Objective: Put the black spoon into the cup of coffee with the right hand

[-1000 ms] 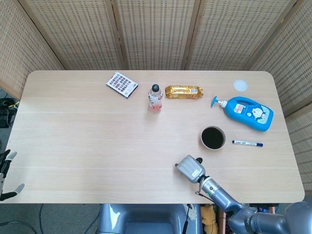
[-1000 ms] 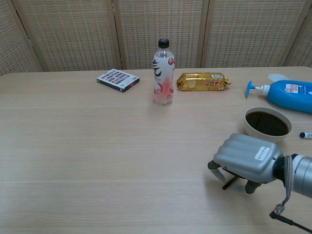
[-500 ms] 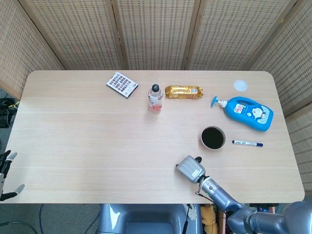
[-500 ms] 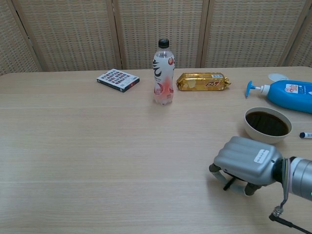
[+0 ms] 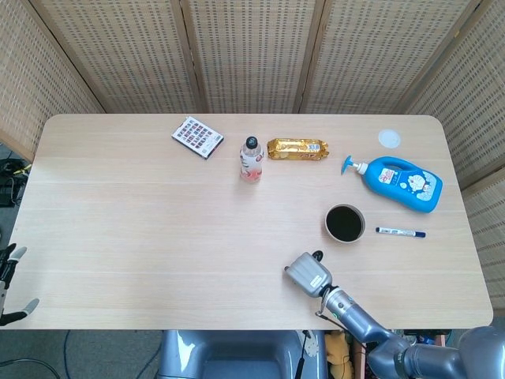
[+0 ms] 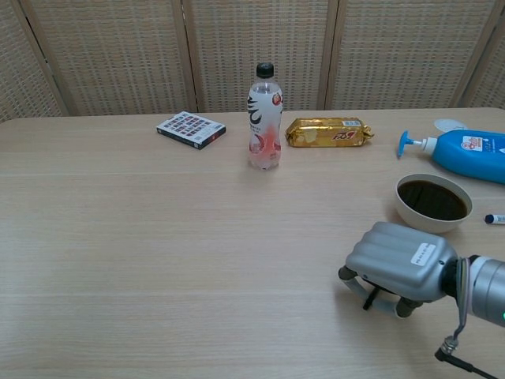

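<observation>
The cup of coffee (image 5: 345,223) is a white bowl-like cup full of dark liquid, right of the table's middle; the chest view shows the cup (image 6: 433,201) just beyond my right hand. My right hand (image 5: 308,273) lies knuckles-up on the table near the front edge, its fingers curled down around the black spoon (image 6: 368,298). Only a short dark piece of the spoon shows under the right hand (image 6: 398,272), and its tip (image 5: 317,255) peeks out on the cup side. My left hand (image 5: 9,288) hangs off the table's left front corner with its fingers apart and nothing in it.
A blue pump bottle (image 5: 402,182) and a marker pen (image 5: 400,232) lie right of the cup. At the back stand a drink bottle (image 5: 251,159), a gold snack pack (image 5: 297,148), a patterned box (image 5: 197,136) and a white lid (image 5: 388,139).
My right hand has settled slightly lower over the spoon and its fingers have curled in a little more. The spoon's tip shows a bit further out towards the cup.
</observation>
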Tool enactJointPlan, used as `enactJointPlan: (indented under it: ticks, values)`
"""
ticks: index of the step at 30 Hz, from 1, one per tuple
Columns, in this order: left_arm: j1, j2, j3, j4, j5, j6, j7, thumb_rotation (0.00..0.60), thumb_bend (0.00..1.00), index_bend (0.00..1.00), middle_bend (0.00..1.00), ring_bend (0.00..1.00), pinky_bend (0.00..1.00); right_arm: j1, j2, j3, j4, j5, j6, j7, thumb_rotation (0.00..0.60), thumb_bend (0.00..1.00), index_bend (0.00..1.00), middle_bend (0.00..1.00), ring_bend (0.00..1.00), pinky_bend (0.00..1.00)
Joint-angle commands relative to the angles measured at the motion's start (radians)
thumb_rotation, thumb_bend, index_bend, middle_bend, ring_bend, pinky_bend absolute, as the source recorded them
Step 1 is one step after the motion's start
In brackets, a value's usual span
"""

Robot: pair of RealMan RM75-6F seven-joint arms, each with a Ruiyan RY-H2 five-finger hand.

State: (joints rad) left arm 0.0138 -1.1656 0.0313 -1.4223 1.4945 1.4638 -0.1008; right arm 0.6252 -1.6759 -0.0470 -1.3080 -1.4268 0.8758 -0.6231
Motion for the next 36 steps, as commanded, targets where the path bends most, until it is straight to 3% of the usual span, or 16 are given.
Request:
enactJointPlan:
  ticks: [1, 22, 31, 36]
  values:
    - [0.001, 0.0, 0.0, 0.002, 0.0, 0.001, -0.002, 0.6, 0.23, 0.0, 0.0, 0.0, 0.0, -0.001, 0.001, 0.001, -0.003, 0.001, 0.002, 0.002, 0.6, 0.52, 0.61, 0.89, 0.93, 0.94]
    - [0.004, -0.008, -0.001, 0.021, -0.003, -0.001, -0.02, 0.6, 0.23, 0.0, 0.0, 0.0, 0.0, -0.024, 0.052, 0.05, -0.097, 0.038, 0.063, 0.086, 0.6, 0.59, 0.65, 0.9, 0.94, 0.94]
    - [0.002, -0.008, -0.001, 0.019, 0.001, -0.001, -0.02, 0.6, 0.22, 0.0, 0.0, 0.0, 0.0, -0.032, 0.132, 0.086, -0.225, 0.059, 0.083, 0.188, 0.6, 0.6, 0.66, 0.91, 0.94, 0.95]
    - [0.0, -0.008, -0.001, 0.014, 0.005, -0.002, -0.016, 0.6, 0.23, 0.0, 0.0, 0.0, 0.0, -0.032, 0.215, 0.132, -0.341, 0.087, 0.08, 0.32, 0.6, 0.6, 0.67, 0.91, 0.94, 0.95]
